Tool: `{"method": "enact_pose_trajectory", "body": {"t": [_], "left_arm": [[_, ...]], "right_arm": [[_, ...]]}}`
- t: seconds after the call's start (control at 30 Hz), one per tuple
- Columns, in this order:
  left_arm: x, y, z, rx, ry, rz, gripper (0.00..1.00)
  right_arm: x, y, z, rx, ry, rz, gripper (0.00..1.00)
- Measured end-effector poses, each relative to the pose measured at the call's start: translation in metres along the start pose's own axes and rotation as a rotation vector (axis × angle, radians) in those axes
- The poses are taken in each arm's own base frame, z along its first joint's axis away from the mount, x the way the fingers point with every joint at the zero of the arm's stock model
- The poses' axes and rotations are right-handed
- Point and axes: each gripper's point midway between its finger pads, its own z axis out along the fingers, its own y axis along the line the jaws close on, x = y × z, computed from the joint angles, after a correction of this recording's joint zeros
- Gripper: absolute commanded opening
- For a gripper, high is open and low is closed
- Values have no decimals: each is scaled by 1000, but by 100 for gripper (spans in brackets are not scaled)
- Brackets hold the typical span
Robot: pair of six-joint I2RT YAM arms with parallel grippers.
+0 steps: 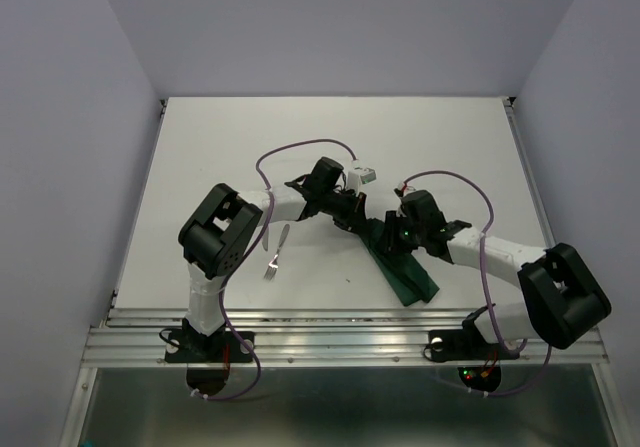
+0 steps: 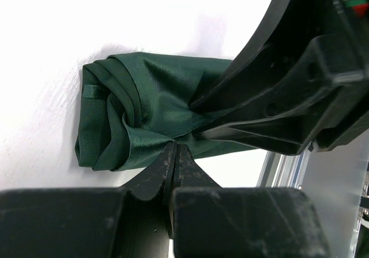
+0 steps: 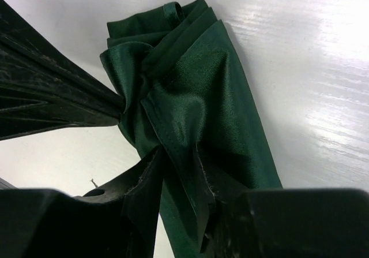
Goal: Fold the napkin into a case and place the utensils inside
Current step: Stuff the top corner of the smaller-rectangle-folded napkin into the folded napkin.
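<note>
While the napkin (image 1: 410, 277) is lying folded on the tabletop (image 1: 200, 167), the left fingers (image 2: 154, 176) are pinching its edge. The right fingers (image 3: 141, 183) are straddling a fold, narrowly apart; grip unclear.

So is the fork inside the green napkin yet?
No, the fork lies out on the table, apart from the napkin.

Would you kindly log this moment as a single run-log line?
left gripper: shut on napkin | right gripper: astride napkin fold, grip unclear | knife, fork: on table, outside napkin
</note>
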Motion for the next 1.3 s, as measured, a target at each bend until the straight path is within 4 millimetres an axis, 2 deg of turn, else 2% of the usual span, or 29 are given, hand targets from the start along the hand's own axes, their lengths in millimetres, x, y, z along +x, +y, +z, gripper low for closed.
{"method": "enact_pose_trajectory", "body": {"t": [0.23, 0.47, 0.63, 0.73, 0.77, 0.83, 0.97, 1.17, 1.3], "left_arm": [[0, 0, 0, 0, 0, 0, 0], [0, 0, 0, 0, 0, 0, 0], [0, 0, 0, 0, 0, 0, 0], [0, 0, 0, 0, 0, 0, 0], [0, 0, 0, 0, 0, 0, 0], [1, 1, 0, 0, 1, -1, 0], [2, 2, 2, -2, 6, -5, 0], [2, 2, 2, -2, 6, -5, 0], [2, 2, 2, -2, 6, -5, 0]], "right_arm": [[2, 8, 4, -35, 9, 10, 9], [-4, 19, 6, -73, -16, 21, 6], [-3, 19, 13, -74, -7, 41, 6], [-1, 19, 16, -75, 1, 45, 11], [0, 18, 17, -74, 6, 47, 16], [2, 16, 20, -67, 17, 51, 21], [1, 17, 19, -68, 11, 50, 25], [-19, 25, -2, -82, -70, 30, 28], [-29, 29, -10, -82, -100, 9, 35]]}}
